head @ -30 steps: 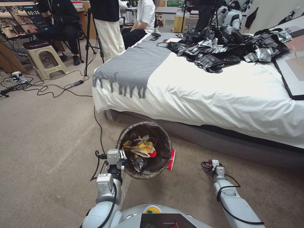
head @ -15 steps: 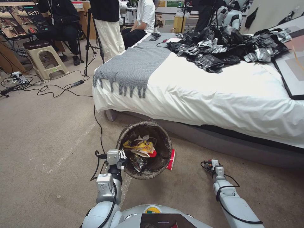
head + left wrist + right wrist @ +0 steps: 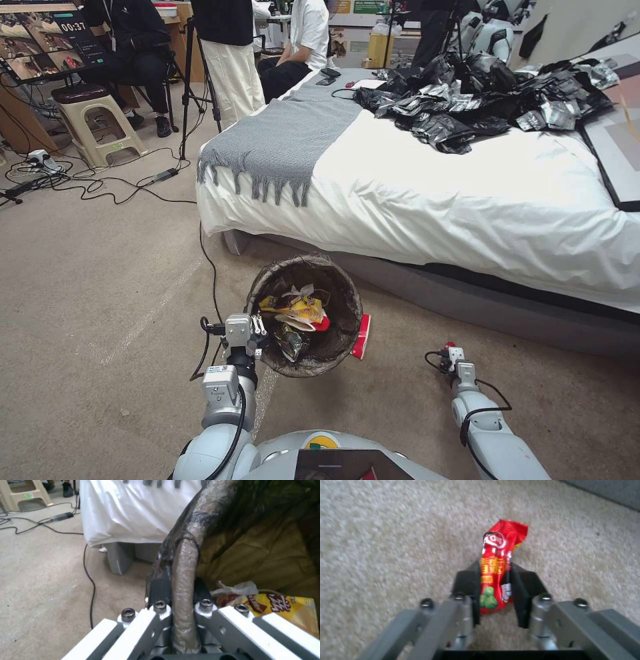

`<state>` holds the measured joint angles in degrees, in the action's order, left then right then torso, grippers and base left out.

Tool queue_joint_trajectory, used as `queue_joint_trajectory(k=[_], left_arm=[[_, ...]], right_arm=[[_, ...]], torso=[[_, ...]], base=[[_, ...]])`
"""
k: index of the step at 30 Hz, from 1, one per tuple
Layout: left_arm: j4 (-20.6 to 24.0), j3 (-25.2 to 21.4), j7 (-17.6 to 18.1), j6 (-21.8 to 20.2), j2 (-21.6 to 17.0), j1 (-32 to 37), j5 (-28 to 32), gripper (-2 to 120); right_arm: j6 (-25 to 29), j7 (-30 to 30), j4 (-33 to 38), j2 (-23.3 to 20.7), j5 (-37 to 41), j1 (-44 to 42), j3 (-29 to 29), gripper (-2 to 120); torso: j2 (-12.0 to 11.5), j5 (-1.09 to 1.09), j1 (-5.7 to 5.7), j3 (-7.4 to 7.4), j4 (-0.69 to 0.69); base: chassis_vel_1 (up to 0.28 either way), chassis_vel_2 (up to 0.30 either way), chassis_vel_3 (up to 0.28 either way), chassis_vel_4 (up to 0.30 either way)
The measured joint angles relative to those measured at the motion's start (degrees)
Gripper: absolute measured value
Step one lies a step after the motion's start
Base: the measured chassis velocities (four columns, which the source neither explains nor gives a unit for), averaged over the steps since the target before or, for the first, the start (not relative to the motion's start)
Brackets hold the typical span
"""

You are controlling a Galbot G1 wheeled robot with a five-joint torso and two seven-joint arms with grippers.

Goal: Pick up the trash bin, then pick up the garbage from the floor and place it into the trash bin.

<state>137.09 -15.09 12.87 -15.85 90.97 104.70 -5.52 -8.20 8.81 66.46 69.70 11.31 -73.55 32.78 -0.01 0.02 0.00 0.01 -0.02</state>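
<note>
- The trash bin (image 3: 305, 315) was up off the carpet in front of the robot, just short of the bed (image 3: 467, 193), with its dark liner bag folded over the rim.
- My left gripper (image 3: 182, 597) had the bin by the left rim: both jaws pinched tight on the liner-covered edge, one pad inside, one outside, no gap that I could see on the left wrist cam.
- Inside the bin I could make out a yellow snack packet (image 3: 298, 308), a white tissue wad (image 3: 237, 589) and a bit of red wrapper next to it, all piled on the tan bag lining the far side.
- A red-and-white wrapper (image 3: 361, 337) sat against the bin's outer wall on the right; couldn't tell if it was stuck to the bin or lying on the floor.
- My right gripper (image 3: 493, 590) was low over the carpet (image 3: 100, 280), off to the right of the bin and well apart from it.
- Its jaws were closed most of the way on a red snack wrapper (image 3: 496, 565) with green peas printed on it. The left pad was pressed on the wrapper; the right one looked barely touching or just off it. The wrapper stuck out past the fingertips, standing on edge.
- Further out: a grey fringed throw (image 3: 283, 143) lay over the bed corner, and a heap of black and silver sheeting (image 3: 473, 100) sat on the far side of the bed.
</note>
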Motion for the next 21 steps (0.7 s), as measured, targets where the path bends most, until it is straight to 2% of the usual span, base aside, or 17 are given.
queue_joint_trajectory(k=[2,4,21], left_arm=[[0.00,0.00,0.00,0.00,0.00,0.00,0.00,0],[0.00,0.00,0.00,0.00,0.00,0.00,0.00,0],[0.00,0.00,0.00,0.00,0.00,0.00,0.00,0]], right_arm=[[0.00,0.01,-0.01,-0.02,0.01,-0.12,0.10,12],[0.52,-0.02,-0.70,-0.09,0.02,-0.31,0.35,0],[2.59,-0.26,-2.49,-0.19,-0.17,0.87,0.39,0]], torso=[[0.00,-0.01,0.00,0.00,0.00],[0.00,-0.02,0.00,0.00,0.00],[0.00,-0.02,0.00,-0.01,0.01]], base=[[0.000,0.000,0.000,0.000],[0.000,0.000,0.000,0.000],[0.000,0.000,0.000,0.000]])
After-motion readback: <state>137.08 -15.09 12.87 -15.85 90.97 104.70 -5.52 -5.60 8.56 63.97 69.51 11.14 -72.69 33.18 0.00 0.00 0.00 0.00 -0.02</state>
